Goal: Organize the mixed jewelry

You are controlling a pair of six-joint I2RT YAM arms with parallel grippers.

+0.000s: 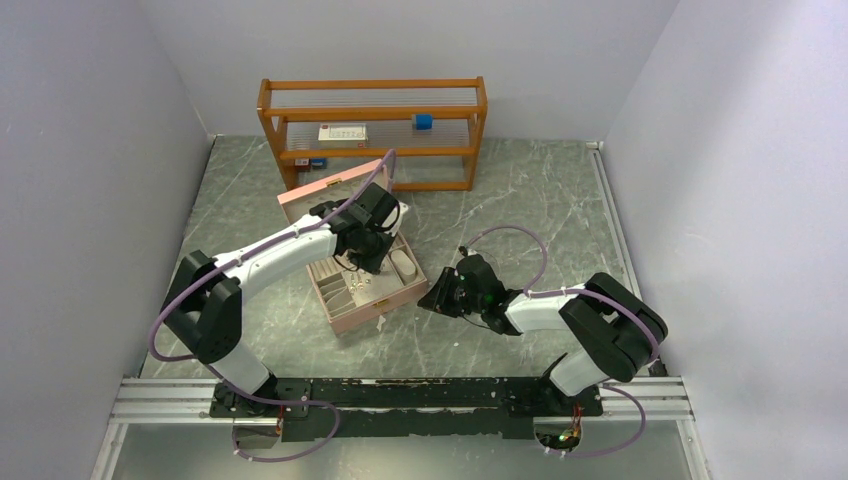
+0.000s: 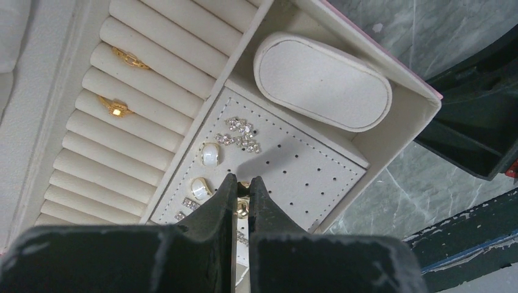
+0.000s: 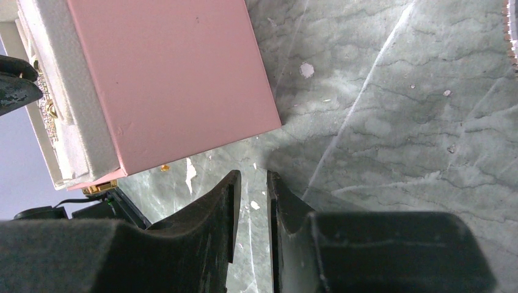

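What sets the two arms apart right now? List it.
The left gripper hangs over the open jewelry box, jaws pinched on a small gold earring. The right gripper sits beside the box over bare table, jaws nearly closed, holding nothing. Both have dark jaws.

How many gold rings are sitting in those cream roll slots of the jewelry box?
2. One gold ring sits in an upper slot and another gold ring two slots below it, in the ring rolls. The left gripper hides the lowest rolls, so more may be there.
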